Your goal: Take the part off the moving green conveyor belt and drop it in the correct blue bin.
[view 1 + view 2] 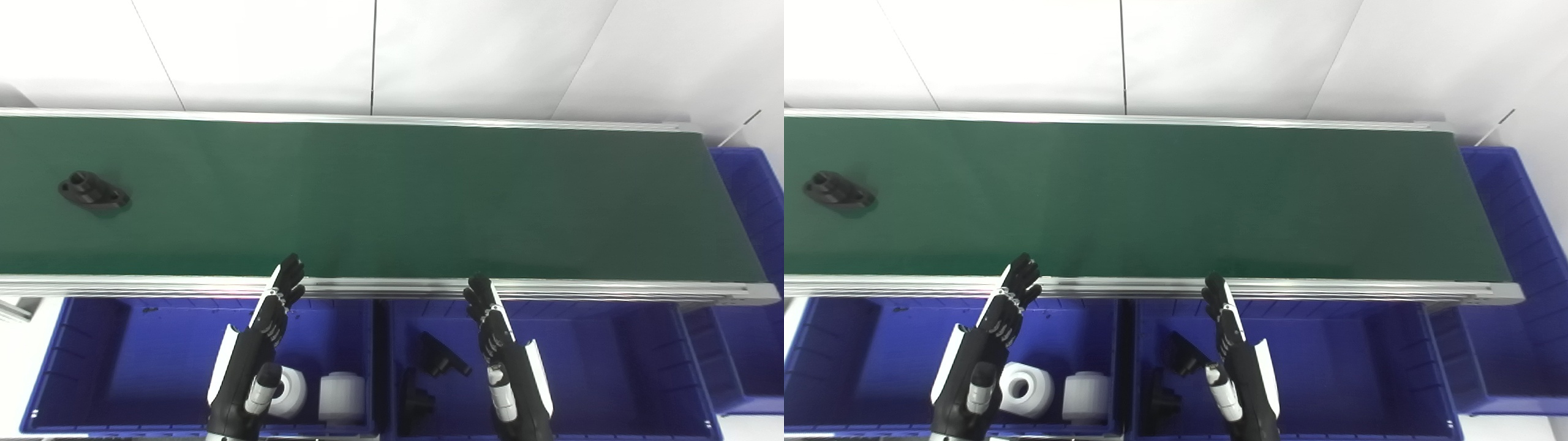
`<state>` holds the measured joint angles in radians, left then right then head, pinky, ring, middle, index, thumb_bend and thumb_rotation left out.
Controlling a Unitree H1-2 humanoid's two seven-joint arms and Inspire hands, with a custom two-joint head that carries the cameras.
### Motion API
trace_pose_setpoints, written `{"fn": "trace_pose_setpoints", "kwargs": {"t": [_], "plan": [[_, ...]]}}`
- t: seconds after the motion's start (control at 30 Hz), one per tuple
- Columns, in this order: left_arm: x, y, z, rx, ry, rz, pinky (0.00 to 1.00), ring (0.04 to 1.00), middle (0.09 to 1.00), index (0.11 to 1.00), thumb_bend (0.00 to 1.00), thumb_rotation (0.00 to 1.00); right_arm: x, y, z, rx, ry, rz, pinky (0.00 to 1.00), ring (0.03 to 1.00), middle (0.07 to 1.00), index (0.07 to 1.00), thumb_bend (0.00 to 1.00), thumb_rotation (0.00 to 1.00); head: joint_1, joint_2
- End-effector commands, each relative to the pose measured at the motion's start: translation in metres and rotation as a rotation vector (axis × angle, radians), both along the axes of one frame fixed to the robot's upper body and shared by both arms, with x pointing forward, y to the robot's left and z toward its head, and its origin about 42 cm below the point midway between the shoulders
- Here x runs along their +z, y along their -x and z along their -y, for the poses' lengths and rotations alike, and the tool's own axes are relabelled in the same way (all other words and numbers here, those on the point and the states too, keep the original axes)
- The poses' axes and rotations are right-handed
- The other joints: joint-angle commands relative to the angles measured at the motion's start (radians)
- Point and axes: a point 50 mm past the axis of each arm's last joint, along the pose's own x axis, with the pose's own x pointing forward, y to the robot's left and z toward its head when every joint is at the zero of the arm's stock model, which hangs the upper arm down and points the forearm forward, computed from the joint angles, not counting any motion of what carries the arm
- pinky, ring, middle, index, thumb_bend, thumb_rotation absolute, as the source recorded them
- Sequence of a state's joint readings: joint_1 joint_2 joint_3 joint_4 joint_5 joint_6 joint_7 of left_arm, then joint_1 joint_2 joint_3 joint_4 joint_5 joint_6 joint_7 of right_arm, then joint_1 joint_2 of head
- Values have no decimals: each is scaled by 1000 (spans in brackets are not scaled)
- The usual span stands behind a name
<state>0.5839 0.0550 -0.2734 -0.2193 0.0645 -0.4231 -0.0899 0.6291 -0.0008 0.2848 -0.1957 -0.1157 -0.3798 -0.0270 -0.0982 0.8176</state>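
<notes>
A black flat part (94,192) with holes lies on the green conveyor belt (392,196) at the far left; it also shows in the right eye view (838,190). My left hand (269,324) is open and empty, fingers straight, over the left blue bin (92,361) with its fingertips at the belt's near rail. My right hand (493,327) is open and empty over the middle blue bin (612,361), fingertips at the rail. Both hands are far to the right of the part.
The left bin holds two white cylindrical parts (342,397). The middle bin holds two black parts (441,355). A third blue bin (753,245) stands at the belt's right end. A silver rail (392,286) edges the belt's near side. A white wall is behind.
</notes>
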Motion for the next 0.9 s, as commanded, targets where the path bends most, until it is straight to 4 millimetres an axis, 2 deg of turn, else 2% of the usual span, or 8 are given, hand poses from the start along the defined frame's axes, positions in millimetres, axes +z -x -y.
{"fn": "trace_pose_setpoints", "kwargs": {"t": [0.0, 0.43, 0.87], "plan": [[5, -2, 1, 5, 10, 53, 953, 972, 963, 974, 817, 1000, 7, -2, -3, 7, -19, 45, 965, 961, 975, 989, 877, 1000, 0, -2], [5, 0, 0, -1, -2, 51, 952, 968, 961, 970, 803, 1000, 7, -3, -4, -2, -26, 52, 950, 952, 968, 983, 870, 1000, -9, -7], [6, 2, -3, 21, 10, 49, 942, 964, 960, 969, 789, 1000, 9, -20, -10, 13, -4, 94, 930, 947, 954, 957, 836, 1000, -9, -8]]}}
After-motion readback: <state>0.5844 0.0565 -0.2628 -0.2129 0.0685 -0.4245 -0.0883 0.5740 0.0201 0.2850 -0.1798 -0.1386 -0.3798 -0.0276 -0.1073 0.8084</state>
